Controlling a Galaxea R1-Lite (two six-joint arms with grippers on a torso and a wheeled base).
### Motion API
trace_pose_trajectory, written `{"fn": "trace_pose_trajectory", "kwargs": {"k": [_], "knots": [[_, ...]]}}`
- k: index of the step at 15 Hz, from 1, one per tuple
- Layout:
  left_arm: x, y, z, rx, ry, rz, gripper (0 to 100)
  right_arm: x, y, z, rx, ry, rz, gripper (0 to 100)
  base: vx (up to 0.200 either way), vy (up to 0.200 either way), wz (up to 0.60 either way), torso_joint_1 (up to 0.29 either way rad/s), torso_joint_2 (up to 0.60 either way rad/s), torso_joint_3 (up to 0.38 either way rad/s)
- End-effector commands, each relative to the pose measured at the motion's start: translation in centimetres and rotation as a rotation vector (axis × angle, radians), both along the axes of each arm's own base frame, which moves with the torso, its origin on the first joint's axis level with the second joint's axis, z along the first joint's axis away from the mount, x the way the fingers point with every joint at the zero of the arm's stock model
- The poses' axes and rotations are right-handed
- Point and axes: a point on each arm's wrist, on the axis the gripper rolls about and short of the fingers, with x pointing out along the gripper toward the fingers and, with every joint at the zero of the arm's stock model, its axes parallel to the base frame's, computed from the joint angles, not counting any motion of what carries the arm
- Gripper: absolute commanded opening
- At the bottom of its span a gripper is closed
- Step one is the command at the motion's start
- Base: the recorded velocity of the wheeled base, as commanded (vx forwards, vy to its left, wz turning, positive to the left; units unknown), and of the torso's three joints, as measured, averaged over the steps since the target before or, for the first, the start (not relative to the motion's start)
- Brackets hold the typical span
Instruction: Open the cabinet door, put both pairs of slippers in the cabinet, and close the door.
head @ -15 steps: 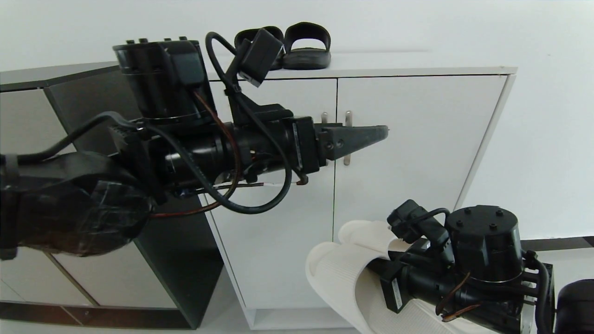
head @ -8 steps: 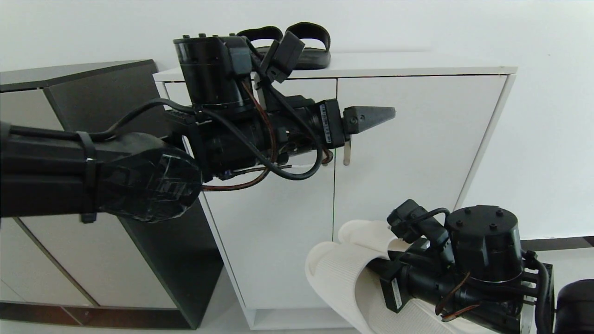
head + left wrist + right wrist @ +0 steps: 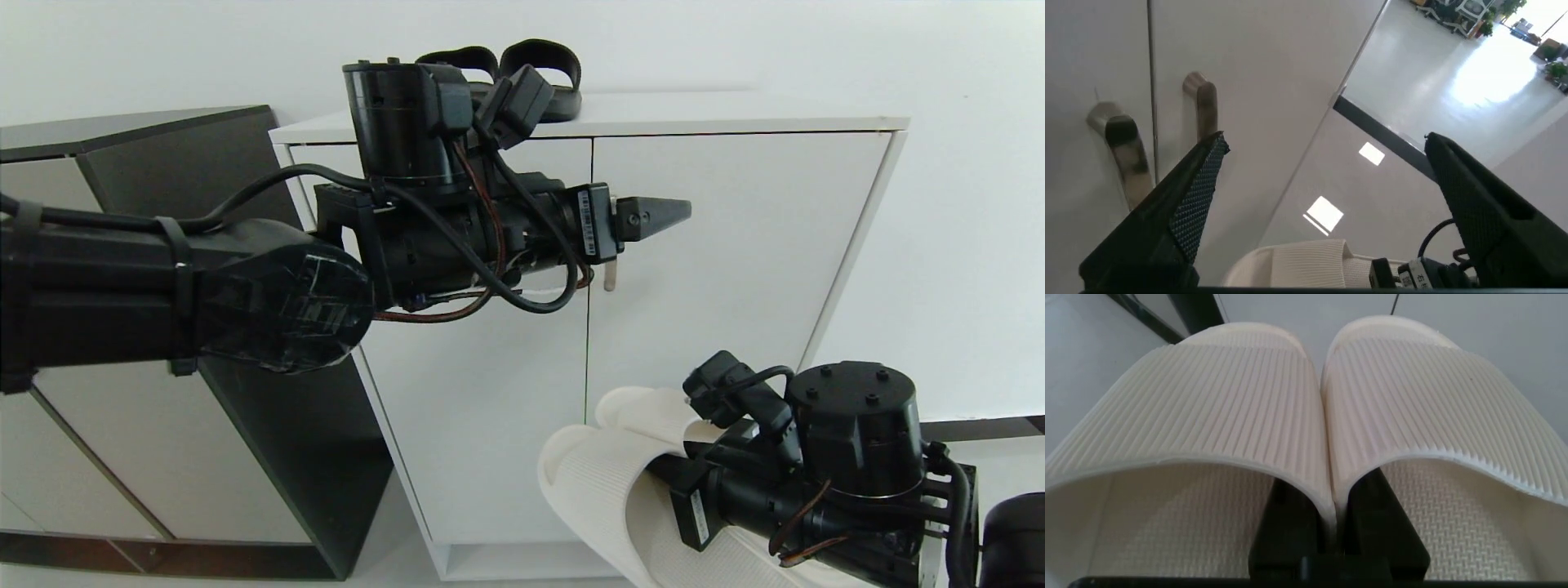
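Cabinet (image 3: 735, 245): white, two doors, both closed. The two handles (image 3: 1204, 102) stand either side of the centre seam, on the upper part of the cabinet front.

Black slippers (image 3: 543, 77): one pair, side by side on top of the cabinet, towards its rear left.

White slippers (image 3: 604, 482): one pair, held off the floor in front of the lower part of the cabinet's right door, toes towards the cabinet.

Right gripper (image 3: 661, 472): in front of the cabinet's lower right. One of its fingers (image 3: 1290, 527) runs under each slipper's strap, clenched on the two adjoining strap walls.

Left gripper (image 3: 653, 219): level with the handles, just in front of the cabinet's centre seam. Fingers spread wide, grasping nothing. Contact with a handle cannot be determined.

Dark unit (image 3: 163, 147): stands against the cabinet's left side.
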Motion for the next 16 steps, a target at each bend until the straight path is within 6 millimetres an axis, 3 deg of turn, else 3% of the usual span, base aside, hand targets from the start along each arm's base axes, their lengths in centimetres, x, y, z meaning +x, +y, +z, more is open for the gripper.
{"fn": "trace_pose_trajectory", "kwargs": {"k": [1,6,14,15,16], "knots": [[0.1,0.0,0.0,0.001,0.001,0.006,100,-0.1,-0.1,0.1,0.003,-0.003,0.000,0,0.000,0.000,0.00,0.000,0.00,0.000],[1.7,-1.1,-1.7,0.028,0.023,0.055,100,-0.1,-0.1,0.2,0.004,-0.004,0.002,0,0.000,0.000,0.00,0.000,0.00,0.000],[4.0,-3.1,-2.8,0.024,0.019,0.049,100,-0.3,0.2,0.1,0.001,-0.002,0.015,0,0.000,0.000,0.00,0.000,0.00,0.000],[4.0,-3.1,-2.8,0.024,0.019,0.047,0,-0.4,0.2,0.1,0.000,-0.001,0.019,0,0.000,0.000,0.00,0.000,0.00,0.000],[3.8,-3.0,-2.7,0.023,0.018,0.037,0,-0.5,0.2,0.1,-0.002,0.001,0.019,0,0.000,0.000,0.00,0.000,0.00,0.000]]}}
